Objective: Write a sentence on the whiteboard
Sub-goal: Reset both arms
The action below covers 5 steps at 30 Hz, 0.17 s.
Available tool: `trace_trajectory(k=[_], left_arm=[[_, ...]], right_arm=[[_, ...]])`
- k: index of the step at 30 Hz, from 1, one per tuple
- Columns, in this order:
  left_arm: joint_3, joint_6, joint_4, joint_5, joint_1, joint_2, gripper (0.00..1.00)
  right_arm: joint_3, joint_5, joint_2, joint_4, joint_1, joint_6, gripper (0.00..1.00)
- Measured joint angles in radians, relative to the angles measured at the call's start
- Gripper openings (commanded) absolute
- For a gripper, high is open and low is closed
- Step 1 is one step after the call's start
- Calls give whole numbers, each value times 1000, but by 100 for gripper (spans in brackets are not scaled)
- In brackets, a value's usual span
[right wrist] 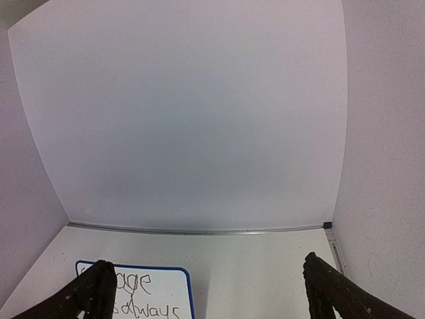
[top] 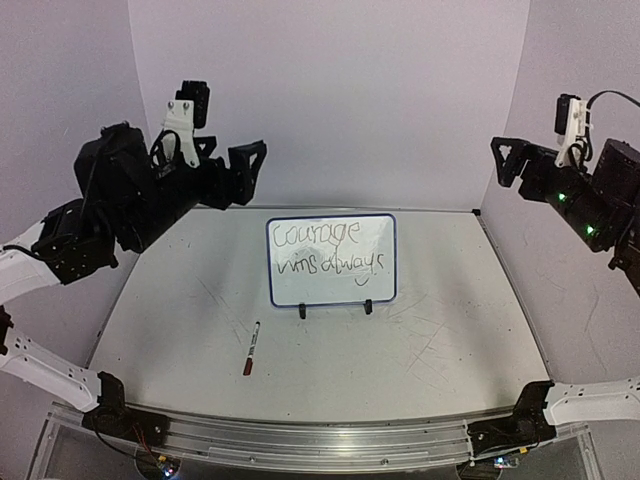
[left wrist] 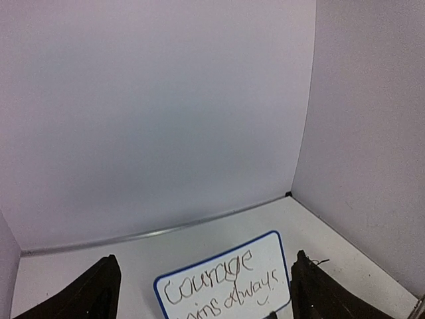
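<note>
Top external view: the whiteboard (top: pixel 335 288) stands upright on its two black clip feet at the middle of the bench (top: pixel 450 340), face toward the arm bases, long axis running left to right. It lies between the two arms, ahead of and below both sets of jaws. The left jaws hang high over the far-left part of the bench, spread wide with nothing between them. The right jaws hang high at the far right, well apart from the board, also spread wide and empty. The left jaws are the nearer to the board.

A marker (top: pixel 251 348) lies flat on the bench in front of the board, to its left and apart from it. Its long axis runs roughly near-to-far and its red end points toward the bases. It is on the left arm's side.

The sentence (top: pixel 330 250) reads "Courage" over "wins always" in thin dark loopy script, with a small curve beneath. I judge the writing done.
</note>
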State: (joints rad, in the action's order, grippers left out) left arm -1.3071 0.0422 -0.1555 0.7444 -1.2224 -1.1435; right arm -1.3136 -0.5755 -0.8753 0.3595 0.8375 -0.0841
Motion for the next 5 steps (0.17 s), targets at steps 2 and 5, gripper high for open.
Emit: trace_trajectory(k=[2, 5], left_arm=[[-34, -79, 63, -8, 0, -6, 93], [-90, -191, 142, -19, 0, -9, 95]], right_arm=[[-6, -11, 1, -6, 0, 4, 98], [-5, -26, 12, -17, 0, 8, 98]])
